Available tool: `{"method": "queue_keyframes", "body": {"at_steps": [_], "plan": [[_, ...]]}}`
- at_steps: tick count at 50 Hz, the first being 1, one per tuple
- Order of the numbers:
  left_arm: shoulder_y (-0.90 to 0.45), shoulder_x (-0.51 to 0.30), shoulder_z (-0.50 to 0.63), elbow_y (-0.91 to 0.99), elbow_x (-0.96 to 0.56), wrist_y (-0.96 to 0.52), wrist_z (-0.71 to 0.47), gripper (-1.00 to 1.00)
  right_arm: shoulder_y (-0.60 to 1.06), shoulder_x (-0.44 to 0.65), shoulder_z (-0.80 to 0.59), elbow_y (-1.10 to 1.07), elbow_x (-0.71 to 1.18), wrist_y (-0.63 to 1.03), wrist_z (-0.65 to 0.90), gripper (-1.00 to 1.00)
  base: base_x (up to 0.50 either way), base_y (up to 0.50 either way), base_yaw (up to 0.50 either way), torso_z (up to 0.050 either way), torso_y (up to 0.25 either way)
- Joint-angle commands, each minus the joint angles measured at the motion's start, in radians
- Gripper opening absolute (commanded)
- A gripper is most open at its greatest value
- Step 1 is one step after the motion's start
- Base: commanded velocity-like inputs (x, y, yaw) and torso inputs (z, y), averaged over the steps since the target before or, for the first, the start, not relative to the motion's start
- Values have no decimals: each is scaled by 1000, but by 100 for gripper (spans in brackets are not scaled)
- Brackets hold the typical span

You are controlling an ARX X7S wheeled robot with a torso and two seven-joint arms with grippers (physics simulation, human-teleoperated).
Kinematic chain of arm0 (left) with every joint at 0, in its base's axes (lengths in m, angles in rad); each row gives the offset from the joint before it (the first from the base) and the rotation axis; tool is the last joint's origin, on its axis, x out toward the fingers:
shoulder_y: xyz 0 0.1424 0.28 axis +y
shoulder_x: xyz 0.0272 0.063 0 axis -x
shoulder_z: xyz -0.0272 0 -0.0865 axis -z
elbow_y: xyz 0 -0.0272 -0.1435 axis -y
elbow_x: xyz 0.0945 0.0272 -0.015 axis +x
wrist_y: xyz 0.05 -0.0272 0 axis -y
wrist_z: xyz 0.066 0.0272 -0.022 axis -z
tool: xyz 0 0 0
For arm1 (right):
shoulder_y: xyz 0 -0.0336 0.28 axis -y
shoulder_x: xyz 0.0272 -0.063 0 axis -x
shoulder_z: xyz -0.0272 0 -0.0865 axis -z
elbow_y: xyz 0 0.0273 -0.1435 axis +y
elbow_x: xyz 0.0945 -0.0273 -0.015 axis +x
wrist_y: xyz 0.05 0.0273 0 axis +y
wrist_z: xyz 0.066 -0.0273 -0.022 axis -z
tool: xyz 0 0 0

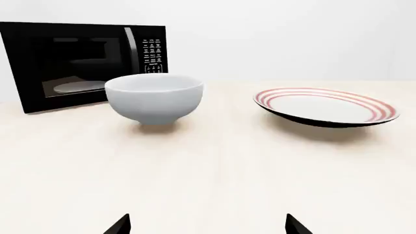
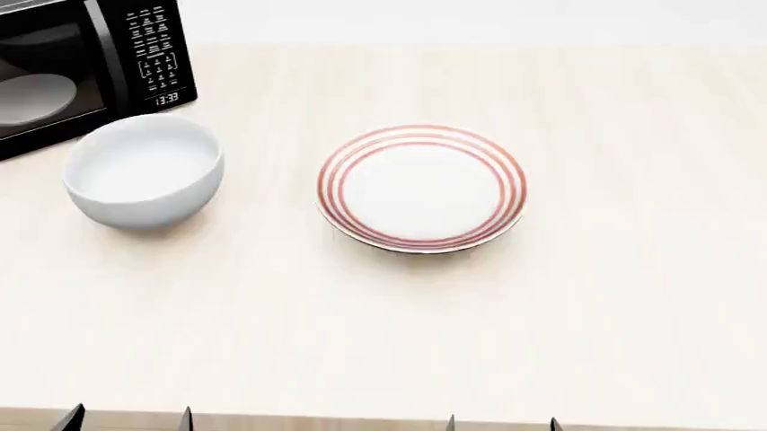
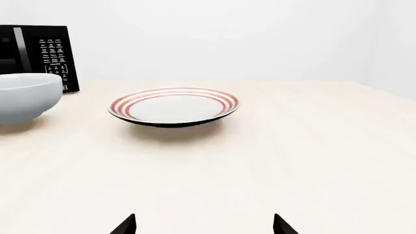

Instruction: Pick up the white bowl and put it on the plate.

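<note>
At the far left of the head view we see the black microwave [image 2: 90, 63] standing at the back corner of the pale wooden table [image 2: 623, 296]; a pale dish [image 2: 34, 97] shows dimly through its window, and its keypad faces us on its right side. Just in front of the microwave, near but apart from it, sits the white bowl [image 2: 144, 171], upright and empty, resting on the table; in the left wrist view the same bowl [image 1: 155, 97] stands before the microwave door. To the right of the bowl, apart from it with bare table between, lies the plate [image 2: 422, 187], flat on the table, its two red rings around the rim; nothing rests on it.

Along the near edge of the table we find the left gripper [image 2: 126, 418], only the dark tips of its fingers showing, standing apart with a gap between them; it holds nothing and is well short of the bowl; the left wrist view shows the two tips [image 1: 118, 225] likewise spread, with bowl and plate both ahead. Further right is the right gripper [image 2: 501, 422], its tips also parted and empty; from the right wrist view its fingertips [image 3: 124, 225] frame the plate [image 3: 174, 106], which lies ahead, with the bowl's edge [image 3: 26, 97] off to one side.
</note>
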Motion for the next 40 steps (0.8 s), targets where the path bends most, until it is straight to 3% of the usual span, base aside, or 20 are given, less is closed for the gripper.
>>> {"method": "queue_keyframes", "body": {"at_steps": [1, 17, 22, 25, 33, 40], "plan": [[-1, -16, 19, -1, -15, -2, -18, 100, 2, 15, -18, 2, 20, 3, 18, 100, 0, 0, 0, 0, 0], [-2, -61, 75, 2, -39, -16, -64, 100, 2, 53, -67, -4, 57, -1, 74, 100, 0, 0, 0, 0, 0], [5, -60, 57, 31, -139, -41, -35, 100, 9, 59, -77, -8, 58, 20, 93, 100, 0, 0, 0, 0, 0], [15, -80, 80, 34, -78, 11, -57, 100, 4, 65, -75, -30, 60, 36, 109, 100, 0, 0, 0, 0, 0], [68, -110, 130, 190, 40, 28, -110, 100, -60, 91, -80, -241, 73, 112, 129, 100, 0, 0, 0, 0, 0], [115, -115, 112, 364, -11, -26, -121, 100, -98, 115, -106, -410, 0, 155, 176, 100, 0, 0, 0, 0, 0]]}}
